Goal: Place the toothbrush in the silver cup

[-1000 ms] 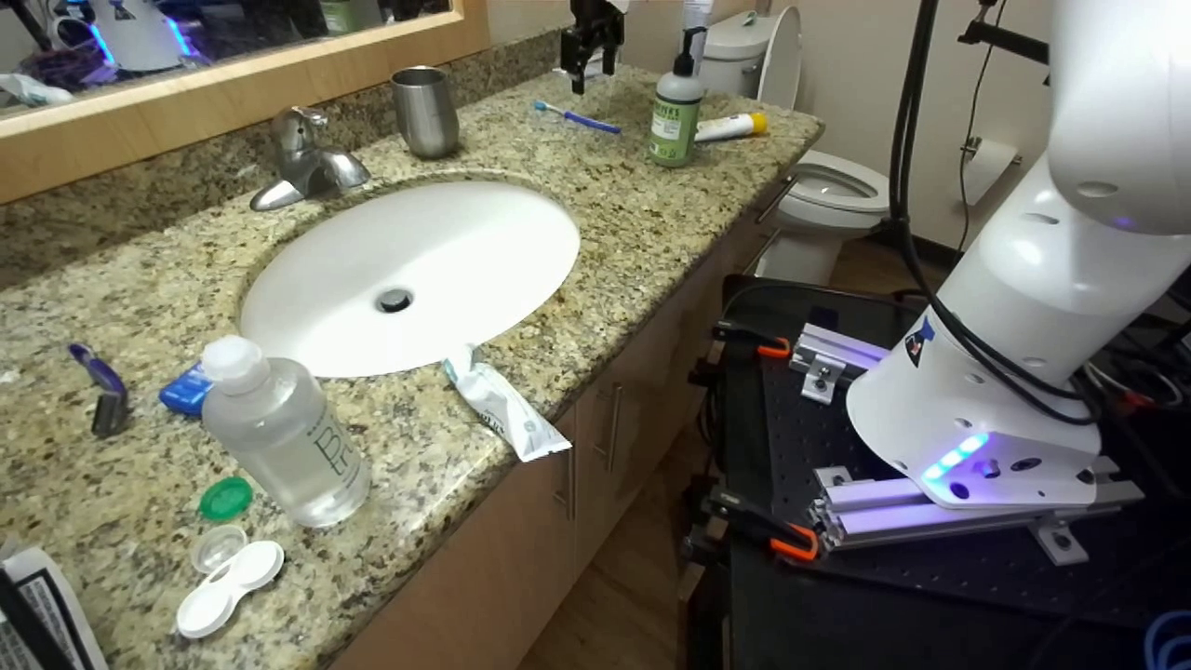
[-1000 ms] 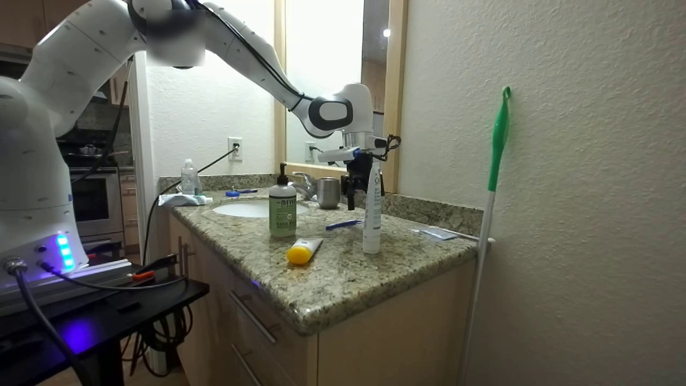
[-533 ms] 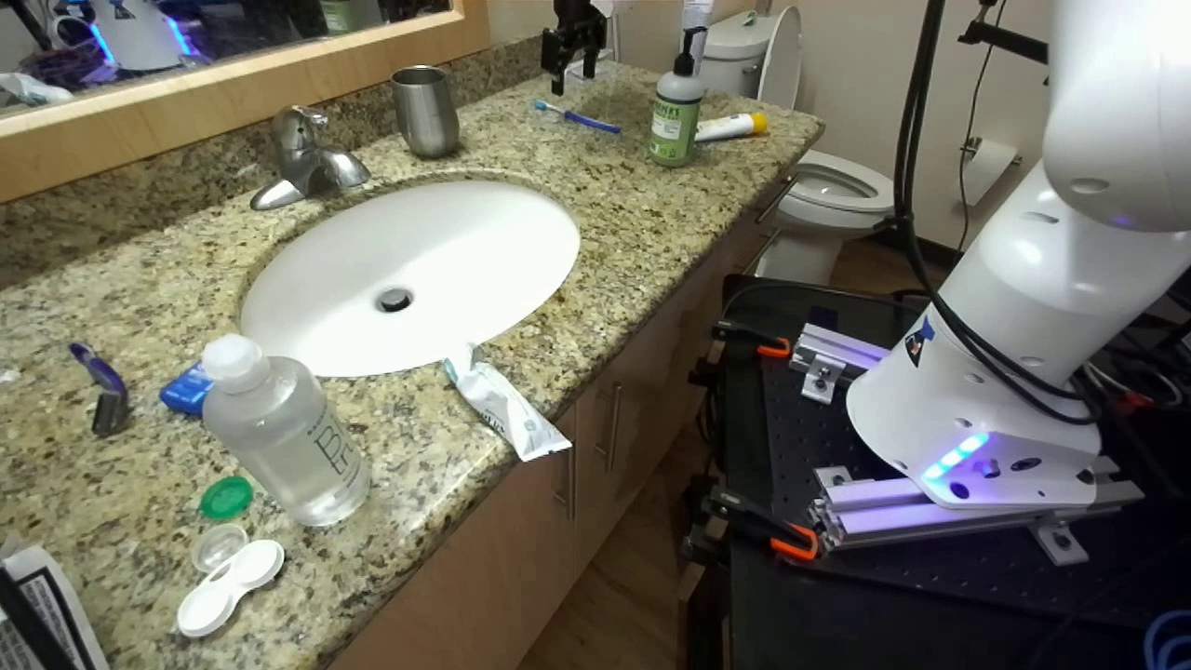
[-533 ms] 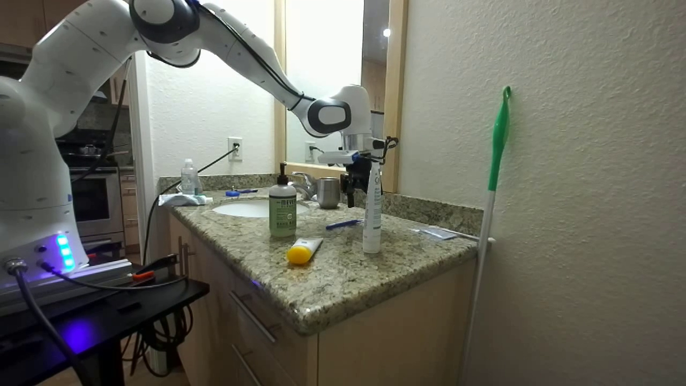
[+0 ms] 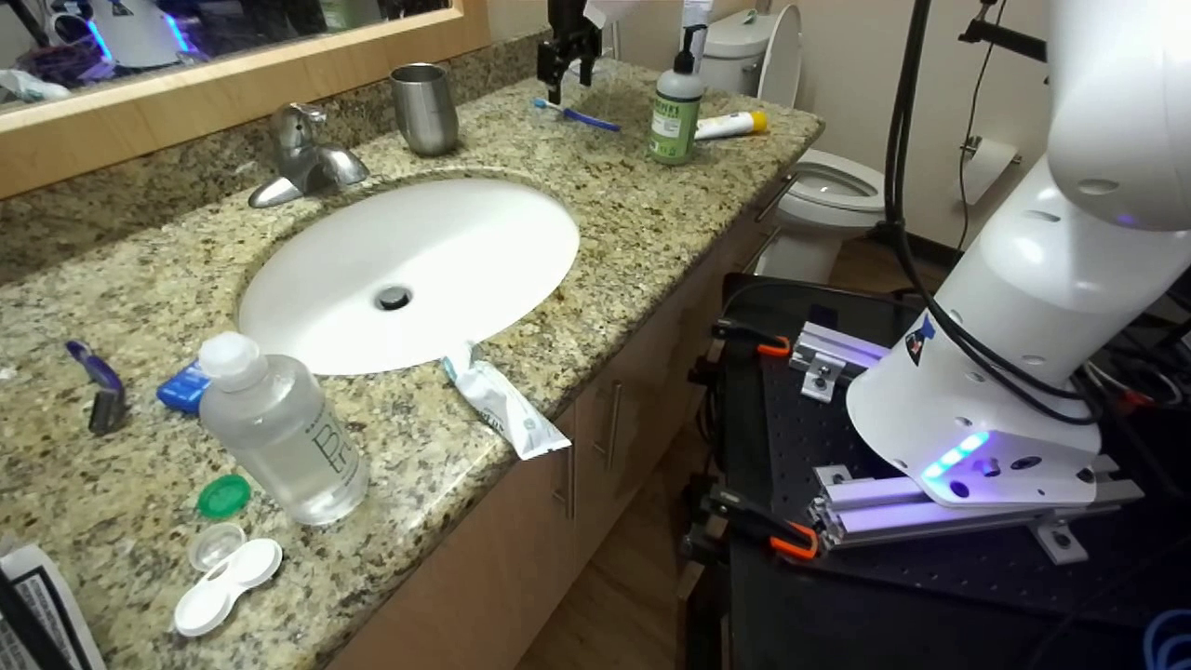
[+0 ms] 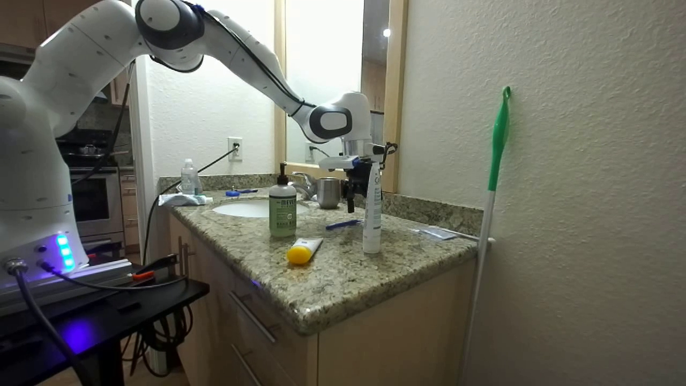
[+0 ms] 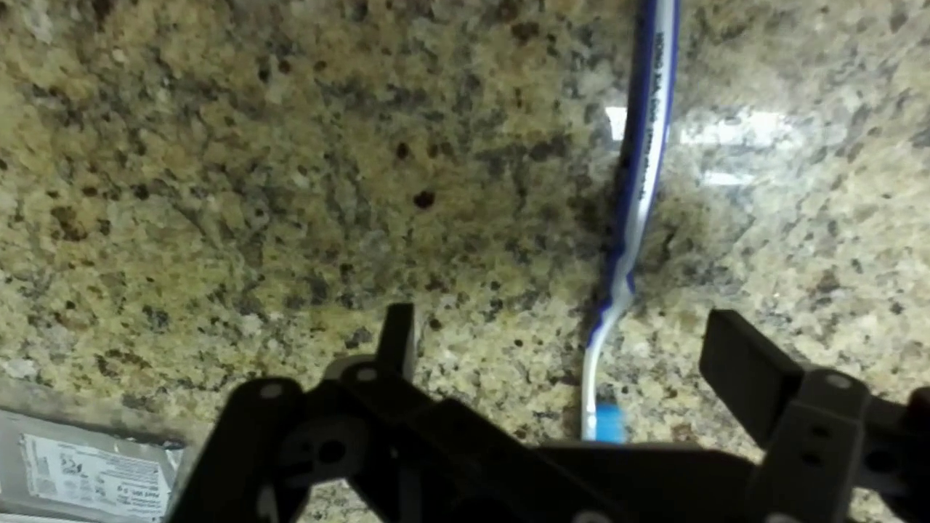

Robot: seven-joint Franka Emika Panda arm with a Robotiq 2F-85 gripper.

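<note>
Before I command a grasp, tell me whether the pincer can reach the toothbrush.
Probably yes: the open pincer hangs above the toothbrush, whose neck shows between the fingers; nothing visibly intervenes.

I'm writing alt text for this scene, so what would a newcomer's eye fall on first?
Probably the white robot arm across the upper left of an exterior view, its hand open over the blue-and-white toothbrush on the granite countertop. Next, perhaps, the white oval sink, with the silver cup near its faucet. A green-handled pole stands beside the countertop.
</note>
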